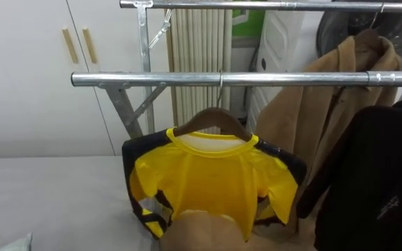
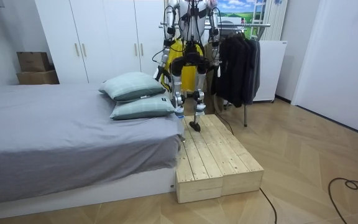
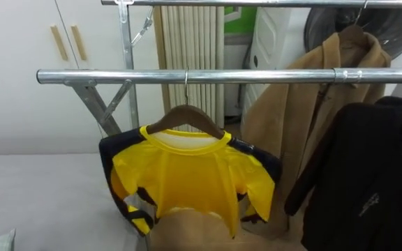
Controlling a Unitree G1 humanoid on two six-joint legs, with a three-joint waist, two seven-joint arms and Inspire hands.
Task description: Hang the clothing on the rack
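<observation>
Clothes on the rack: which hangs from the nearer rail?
The yellow shirt with dark sleeves; its wooden hanger hooks over the nearer rail. The tan coat hangs from the farther rail; the black garment sits lower, at the right.

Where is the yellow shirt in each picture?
Left eye view: yellow shirt hangs bottom centre, under the metal rail.
Right eye view: shirt bottom, slightly left of centre.
Room view: shirt top centre, beyond the robot.
Shared landmark: black jacket hanging to its right.
</observation>
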